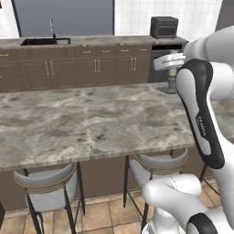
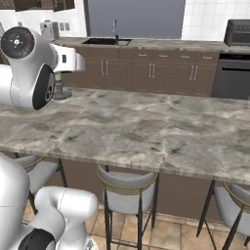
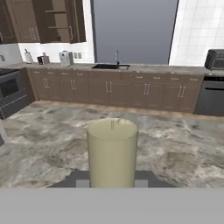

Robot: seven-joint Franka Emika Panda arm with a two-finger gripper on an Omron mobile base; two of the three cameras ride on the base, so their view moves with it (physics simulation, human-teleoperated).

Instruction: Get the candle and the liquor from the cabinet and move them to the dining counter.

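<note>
Marble island surface (image 1: 82, 123) spreads beneath claw (image 3: 112, 183). Claw closed on candle (image 3: 112, 151), candlestick held up in air over slab, well short of its far edge. Step in hand, as judged: carrying candle along counter. Next move: carry candle on, lower it onto counter, release, lift clear, return to wall cabinet (image 3: 48, 19) beyond claw for liquor.
</note>
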